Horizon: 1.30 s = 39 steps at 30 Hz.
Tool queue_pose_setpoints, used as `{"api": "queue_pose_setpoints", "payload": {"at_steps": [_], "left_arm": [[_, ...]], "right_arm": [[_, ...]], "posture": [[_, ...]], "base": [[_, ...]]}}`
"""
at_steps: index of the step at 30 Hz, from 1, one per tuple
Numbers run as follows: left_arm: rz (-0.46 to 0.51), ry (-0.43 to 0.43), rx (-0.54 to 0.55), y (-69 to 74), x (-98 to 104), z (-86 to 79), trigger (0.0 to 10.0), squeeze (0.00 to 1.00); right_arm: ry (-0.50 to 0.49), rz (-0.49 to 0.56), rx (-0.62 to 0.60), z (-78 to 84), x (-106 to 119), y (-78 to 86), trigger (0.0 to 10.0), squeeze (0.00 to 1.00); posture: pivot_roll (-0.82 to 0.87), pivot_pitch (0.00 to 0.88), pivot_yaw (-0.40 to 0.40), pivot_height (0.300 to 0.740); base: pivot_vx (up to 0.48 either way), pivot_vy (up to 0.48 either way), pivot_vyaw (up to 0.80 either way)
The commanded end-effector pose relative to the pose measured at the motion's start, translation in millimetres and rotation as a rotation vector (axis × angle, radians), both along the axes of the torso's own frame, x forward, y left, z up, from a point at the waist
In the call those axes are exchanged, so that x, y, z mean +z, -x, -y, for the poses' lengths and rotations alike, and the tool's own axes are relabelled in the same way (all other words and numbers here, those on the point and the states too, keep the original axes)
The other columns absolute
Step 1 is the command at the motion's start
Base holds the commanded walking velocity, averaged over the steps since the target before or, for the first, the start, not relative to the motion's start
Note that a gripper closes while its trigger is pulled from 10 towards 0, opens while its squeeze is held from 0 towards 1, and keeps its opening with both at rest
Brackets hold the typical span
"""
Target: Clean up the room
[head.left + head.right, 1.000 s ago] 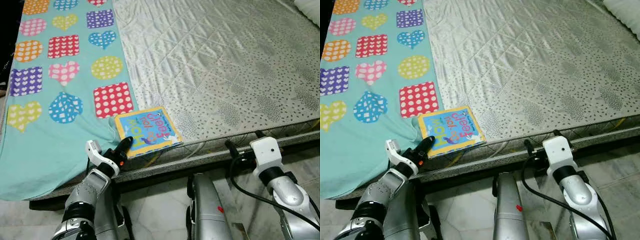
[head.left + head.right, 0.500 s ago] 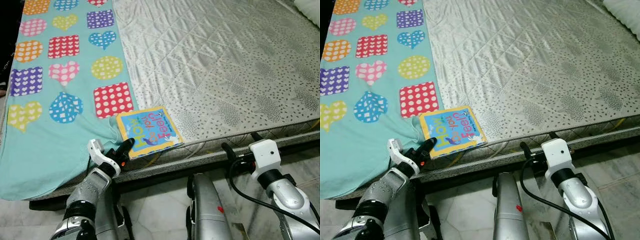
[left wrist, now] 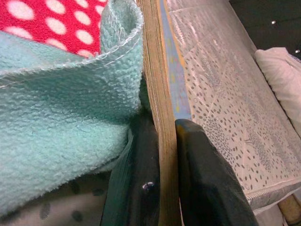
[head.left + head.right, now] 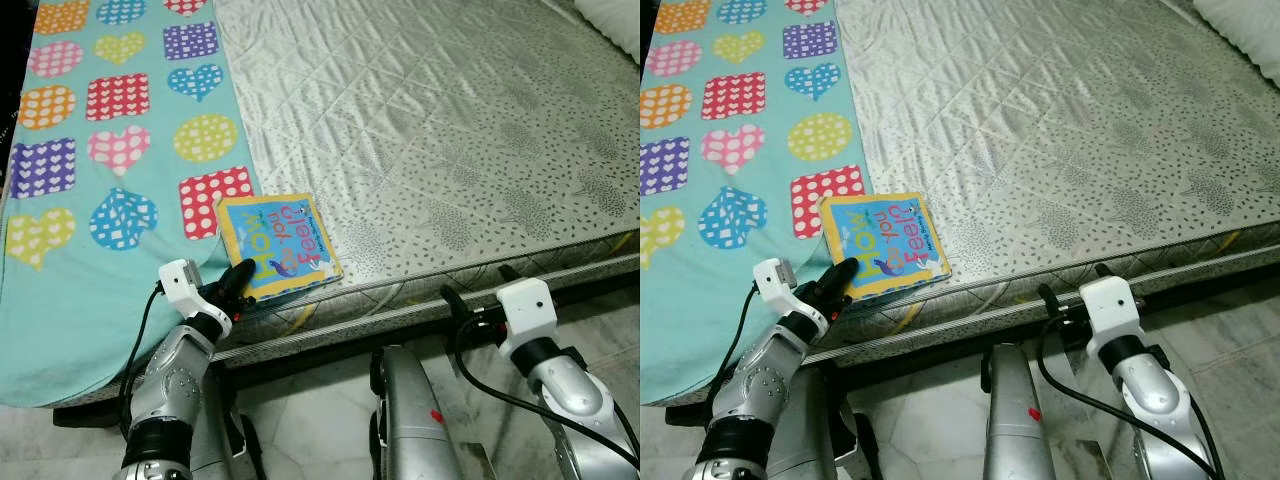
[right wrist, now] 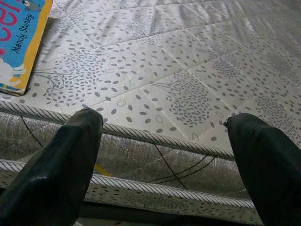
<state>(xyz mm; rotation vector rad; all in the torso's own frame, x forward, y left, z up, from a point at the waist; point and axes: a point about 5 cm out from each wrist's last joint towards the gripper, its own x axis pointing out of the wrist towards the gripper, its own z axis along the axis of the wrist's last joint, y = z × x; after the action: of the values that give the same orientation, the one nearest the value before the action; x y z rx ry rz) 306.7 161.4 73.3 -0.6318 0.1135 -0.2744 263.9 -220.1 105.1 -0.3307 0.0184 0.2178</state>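
Clamped on one thick board book [image 4: 277, 247], the left gripper [image 4: 237, 280] is pinching its near corner at the quilted mattress [image 4: 450, 130] edge, one fleecy teal blanket [image 4: 70, 290] bunching beside it; the right gripper [image 5: 160, 141] is hovering spread wide before the mattress border.

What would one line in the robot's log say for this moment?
left gripper: shut on book at mattress edge | right gripper: open, at mattress front edge | blanket: beside book

arms: silver | wrists: white blocks | fingers [image 5: 56, 169]: black | cable: black
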Motion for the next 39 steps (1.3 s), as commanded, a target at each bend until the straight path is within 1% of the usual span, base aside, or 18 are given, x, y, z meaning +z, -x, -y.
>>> {"api": "queue_pose_setpoints", "payload": {"at_steps": [1, 6, 7, 8, 10, 13, 14, 16, 17, 19, 20, 21, 23, 31, 32, 35, 37, 39], "left_arm": [[-0.044, -0.056, 0.037, 8.0, -8, -6.3, 0.0, 0.00], [0.099, -0.261, 0.063, 9.4, 13, -8.2, 0.0, 0.00], [0.093, -0.263, 0.092, 9.9, 14, -10.5, 2.2, 0.00], [0.082, -0.278, 0.116, 10.7, 15, -12.5, 8.4, 0.00], [0.076, -0.315, 0.131, 14.7, 15, -14.9, 10.0, 0.00], [0.035, -0.298, 0.157, 24.9, 8, -15.6, 9.9, 0.00], [0.017, -0.296, 0.163, 26.6, 6, -15.5, 7.5, 0.00], [0.024, -0.299, 0.164, 27.7, 7, -14.1, 10.0, 0.00], [0.026, -0.302, 0.166, 27.9, 7, -13.8, 4.3, 0.00], [0.033, -0.297, 0.161, 28.0, 9, -12.7, 4.0, 0.00], [0.061, -0.367, 0.138, 27.7, 13, -12.1, 2.0, 0.00], [0.102, -0.448, 0.112, 27.0, 17, -10.9, 3.3, 0.00], [0.091, -0.452, 0.133, 24.9, 20, -12.8, 10.0, 0.00], [0.053, -0.409, 0.162, 25.1, 15, -18.4, 10.0, 0.07], [0.047, -0.409, 0.162, 24.9, 14, -18.7, 10.0, 0.71], [0.026, -0.442, 0.185, 24.1, 10, -21.6, 10.0, 0.70], [-0.007, -0.434, 0.204, 23.6, 5, -24.6, 10.0, 0.00], [-0.041, -0.427, 0.223, 23.8, 1, -27.4, 10.0, 0.00]], "right_arm": [[0.002, -0.022, 0.000, -0.2, -6, 2.3, 10.0, 0.00], [-0.001, -0.017, -0.004, -0.4, -6, -0.4, 10.0, 0.00], [-0.002, -0.017, -0.005, -0.4, -6, -0.9, 10.0, 0.00], [-0.002, -0.017, -0.005, -0.4, -7, -1.2, 10.0, 0.00], [-0.005, -0.018, -0.006, -0.8, -8, -2.2, 10.0, 0.00], [-0.010, -0.018, -0.001, -3.8, -9, -4.5, 10.0, 0.00], [-0.011, -0.018, 0.002, -4.6, -9, -5.1, 10.0, 0.00], [-0.012, -0.017, 0.003, -4.9, -9, -6.3, 10.0, 0.00], [-0.012, -0.016, 0.003, -4.9, -9, -7.0, 10.0, 0.00], [-0.012, -0.014, 0.004, -4.9, -9, -7.7, 10.0, 0.00], [-0.013, -0.012, 0.003, -4.8, -9, -9.1, 10.0, 0.00], [-0.014, -0.011, 0.002, -4.7, -9, -10.2, 10.0, 0.00], [-0.017, -0.009, 0.002, -5.4, -10, -11.6, 10.0, 0.00], [-0.030, -0.004, 0.007, -11.0, -12, -13.9, 10.0, 0.00], [-0.031, -0.004, 0.006, -11.0, -12, -14.4, 10.0, 0.00], [-0.031, -0.002, 0.007, -11.3, -12, -15.2, 10.0, 0.00], [-0.031, 0.000, 0.007, -11.4, -12, -15.5, 10.0, 0.00], [-0.030, 0.002, 0.006, -11.0, -12, -15.4, 10.0, 0.00]], "posture": [[-0.26, 0.234, 0.009, 0.568], [-0.25, 0.225, 0.012, 0.568], [-0.25, 0.221, 0.012, 0.568], [-0.25, 0.221, 0.012, 0.568], [-0.24, 0.218, 0.011, 0.568], [-0.23, 0.212, 0.010, 0.568], [-0.23, 0.211, 0.010, 0.568], [-0.23, 0.209, 0.009, 0.568], [-0.22, 0.205, 0.008, 0.568], [-0.22, 0.204, 0.008, 0.568], [-0.22, 0.198, 0.009, 0.568], [-0.22, 0.195, 0.010, 0.568], [-0.21, 0.191, 0.010, 0.568], [-0.20, 0.177, 0.015, 0.568], [-0.20, 0.175, 0.014, 0.568], [-0.20, 0.174, 0.014, 0.568], [-0.20, 0.174, 0.014, 0.568], [-0.20, 0.174, 0.013, 0.568]], "base": [[0.000, 0.000, 0.00], [0.000, 0.000, 0.00], [0.000, 0.000, 0.00], [0.000, 0.000, 0.00], [0.000, 0.000, 0.00], [0.000, 0.000, 0.00], [0.000, 0.000, 0.00], [0.000, 0.000, 0.00], [0.000, 0.000, 0.00], [0.000, 0.000, 0.00], [0.000, 0.000, 0.00], [0.000, 0.000, 0.00], [0.000, 0.000, 0.00], [0.000, 0.000, 0.00], [0.000, 0.000, 0.00], [0.000, 0.000, 0.00], [0.000, 0.000, 0.00], [0.000, 0.000, 0.00]]}}
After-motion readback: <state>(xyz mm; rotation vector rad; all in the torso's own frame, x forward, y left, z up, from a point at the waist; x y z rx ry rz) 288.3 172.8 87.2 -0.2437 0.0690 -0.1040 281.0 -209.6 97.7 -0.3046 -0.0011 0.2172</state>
